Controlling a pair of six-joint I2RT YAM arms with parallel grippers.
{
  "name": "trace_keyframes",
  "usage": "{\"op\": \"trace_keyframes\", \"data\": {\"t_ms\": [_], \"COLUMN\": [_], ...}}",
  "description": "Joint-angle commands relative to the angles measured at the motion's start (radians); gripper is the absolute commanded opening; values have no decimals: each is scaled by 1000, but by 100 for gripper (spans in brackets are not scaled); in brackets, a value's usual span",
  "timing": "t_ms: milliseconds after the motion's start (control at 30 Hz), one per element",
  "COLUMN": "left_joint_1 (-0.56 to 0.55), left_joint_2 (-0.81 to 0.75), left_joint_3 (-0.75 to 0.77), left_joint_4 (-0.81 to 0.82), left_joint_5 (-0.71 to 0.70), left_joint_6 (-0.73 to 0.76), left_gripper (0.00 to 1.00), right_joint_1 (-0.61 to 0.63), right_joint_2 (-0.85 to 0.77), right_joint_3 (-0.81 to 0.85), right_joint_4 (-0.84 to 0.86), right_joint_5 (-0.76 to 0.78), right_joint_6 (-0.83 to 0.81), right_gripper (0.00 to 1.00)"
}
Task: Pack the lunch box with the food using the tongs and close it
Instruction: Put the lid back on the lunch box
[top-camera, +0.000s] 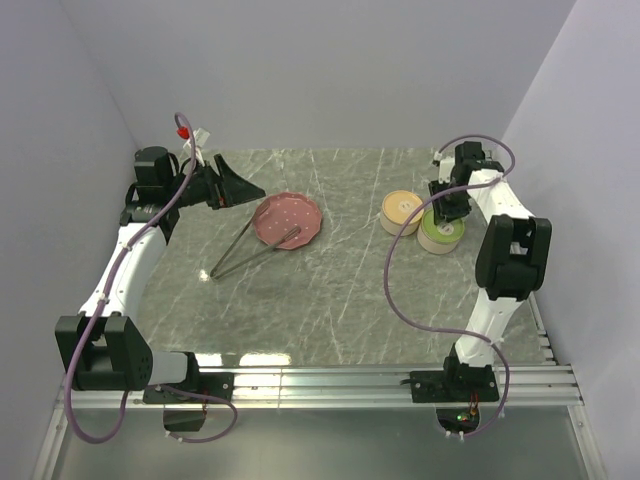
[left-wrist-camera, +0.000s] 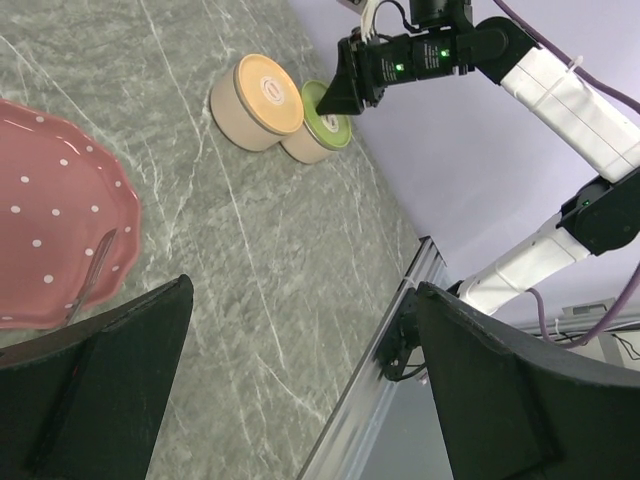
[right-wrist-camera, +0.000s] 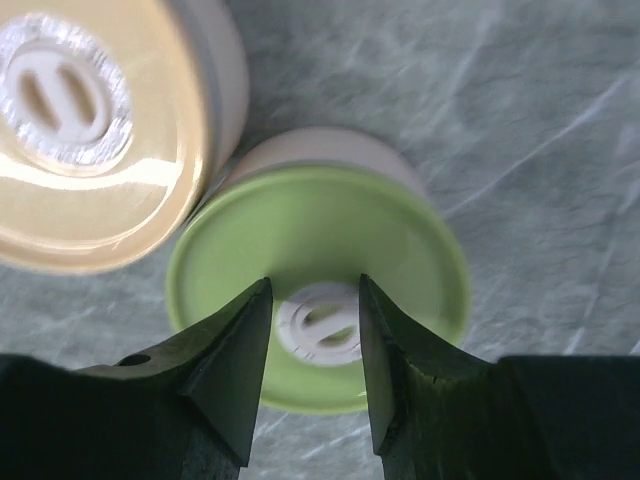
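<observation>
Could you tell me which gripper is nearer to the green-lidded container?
The right. The right gripper hangs just over the green-lidded container, fingers either side of its white knob; the left gripper is far off beside the pink plate.

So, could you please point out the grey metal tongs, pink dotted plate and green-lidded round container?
grey metal tongs (top-camera: 250, 256): top view, one arm.
pink dotted plate (top-camera: 290, 212): top view, bare centre.
green-lidded round container (right-wrist-camera: 330, 230): right wrist view, lid top.

White arm links (top-camera: 130, 262), black joints (top-camera: 512, 256), looping purple cables (top-camera: 388, 283).
</observation>
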Motion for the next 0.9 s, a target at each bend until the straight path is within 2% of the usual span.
{"op": "trace_keyframes", "data": {"t_ms": [0, 467, 667, 800, 867], "left_joint_1": [3, 3, 3, 3, 3], "left_joint_2": [-44, -50, -55, -56, -58], "left_joint_3": [26, 23, 17, 29, 43], "left_joint_4": [9, 12, 24, -9, -57], "left_joint_5": [-7, -10, -4, -10, -22], "left_joint_6": [28, 36, 28, 62, 103], "left_gripper": [99, 99, 99, 99, 99], "right_joint_1": [-41, -39, -39, -39, -39], "right_joint_2": [127, 144, 56, -65, -114], "right_joint_3": [-28, 72, 69, 52, 38], "right_joint_4": [52, 34, 6, -20, -29], "right_joint_5": [126, 100, 46, -33, -81], "right_joint_6": [-19, 17, 14, 9, 11], "right_gripper": [48, 48, 48, 48, 53]}}
